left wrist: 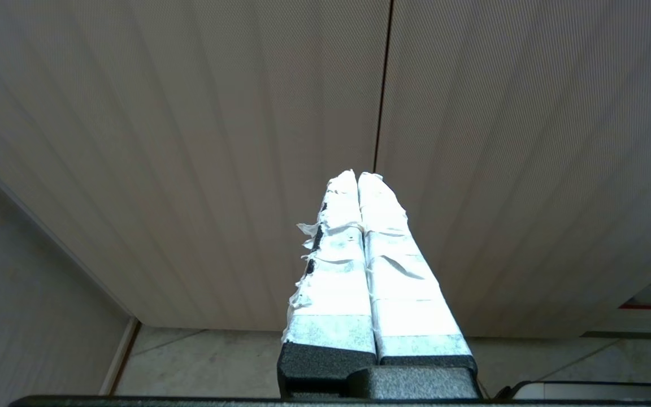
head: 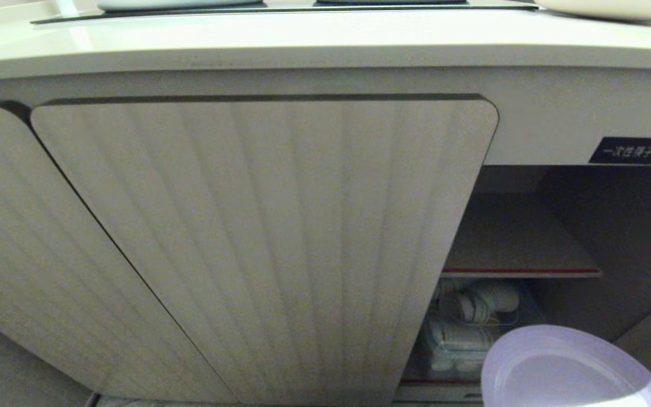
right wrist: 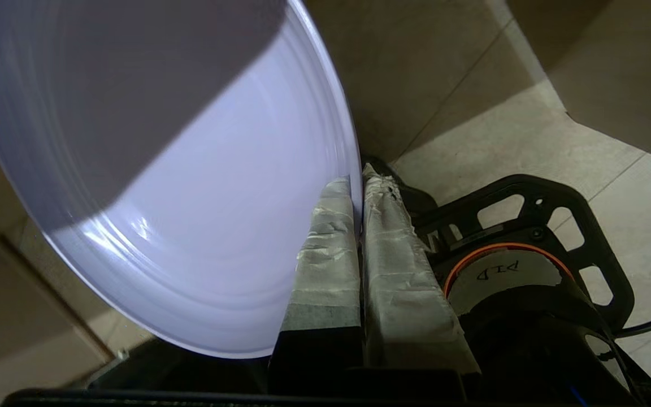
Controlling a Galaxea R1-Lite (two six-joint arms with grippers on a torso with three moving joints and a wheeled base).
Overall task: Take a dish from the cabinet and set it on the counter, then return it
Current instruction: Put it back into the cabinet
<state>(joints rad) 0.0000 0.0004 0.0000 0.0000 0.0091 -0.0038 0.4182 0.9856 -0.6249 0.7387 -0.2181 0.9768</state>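
Dish [head: 568,370] is hanging in mid-air at the lower right of the head view, in front of the open cabinet [head: 269,243] bay and below the counter [head: 303,39]. Right gripper [right wrist: 357,183] is pinching its rim, taped fingers [right wrist: 331,243] clamped on either side of the edge, jaws nearly together because the rim is so thin. Plate is sitting tilted, its face turned up toward the head camera.

Handling read: looks like thin glossy plastic, so probably light and stiff, not fragile. An edge pinch on a wide disc is leaving a lot of leverage though, so it's likely to pivot or slip in the pads on fast wrist turns. The rim is the only sensible grab point; a deeper bite would be steadier.

Behind it, the open bay is showing an inner shelf [head: 520,251] with white cups [head: 481,305] packed beneath, and a black label [head: 628,150] above. Left gripper [left wrist: 357,178] is sitting idle with fingers pressed together, facing the ribbed doors.
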